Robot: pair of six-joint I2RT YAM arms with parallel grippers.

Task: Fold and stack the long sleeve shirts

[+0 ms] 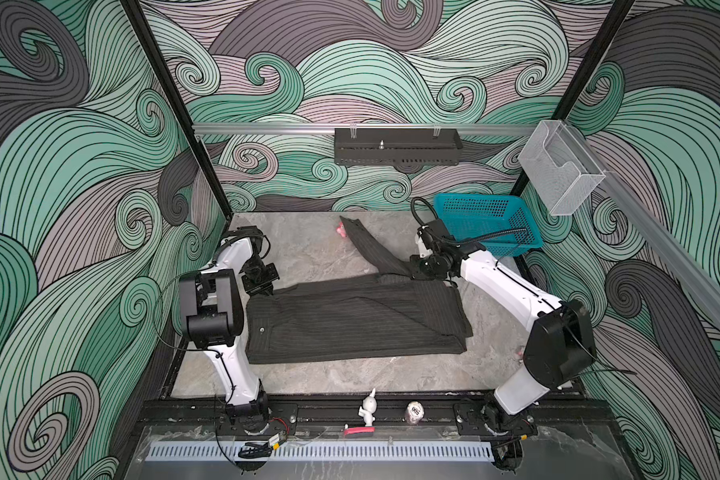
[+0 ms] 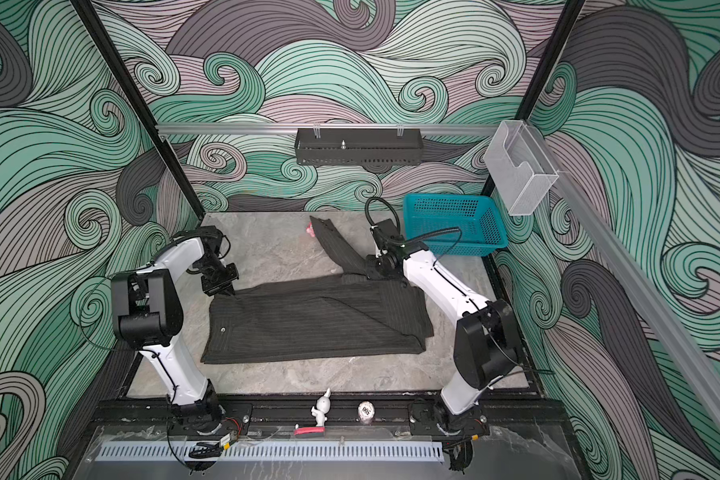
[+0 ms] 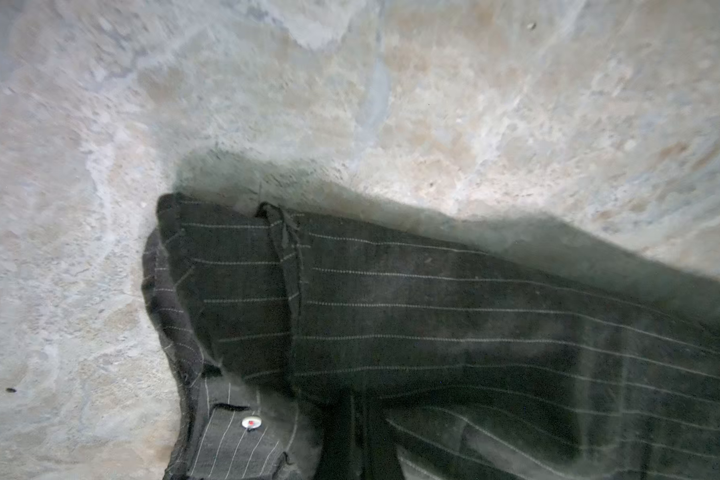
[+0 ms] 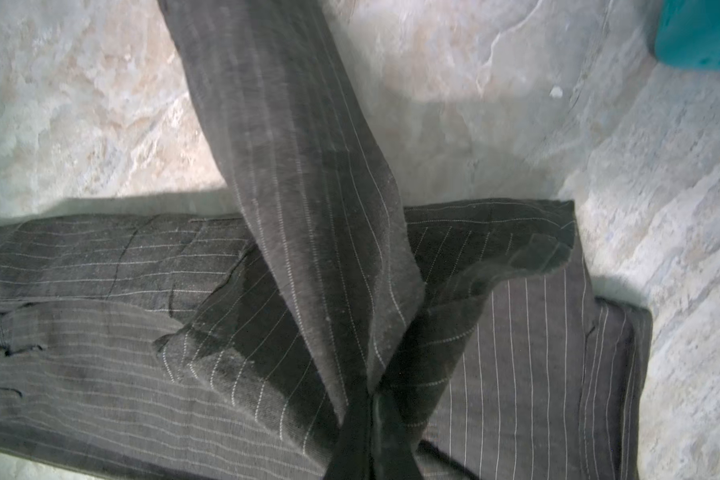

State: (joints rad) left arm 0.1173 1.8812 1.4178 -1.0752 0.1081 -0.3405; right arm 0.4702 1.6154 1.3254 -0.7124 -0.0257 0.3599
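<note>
A dark pinstriped long sleeve shirt (image 1: pixel 350 324) (image 2: pixel 308 324) lies folded lengthwise across the middle of the table. One sleeve (image 1: pixel 366 245) (image 2: pixel 335 245) stretches toward the back wall. My left gripper (image 1: pixel 265 291) (image 2: pixel 227 292) is shut on the shirt's far left corner, which is raised a little off the table in the left wrist view (image 3: pixel 362 440), near a white button (image 3: pixel 251 423). My right gripper (image 1: pixel 412 274) (image 2: pixel 368 272) is shut on fabric where the sleeve (image 4: pixel 308 166) meets the body (image 4: pixel 373 436).
A teal mesh basket (image 1: pixel 487 224) (image 2: pixel 454 224) (image 4: pixel 699 37) stands at the back right, just behind the right arm. A small pink thing (image 1: pixel 341 230) lies by the sleeve's end. A white figurine (image 1: pixel 368 409) and a silver object (image 1: pixel 414 412) sit on the front rail.
</note>
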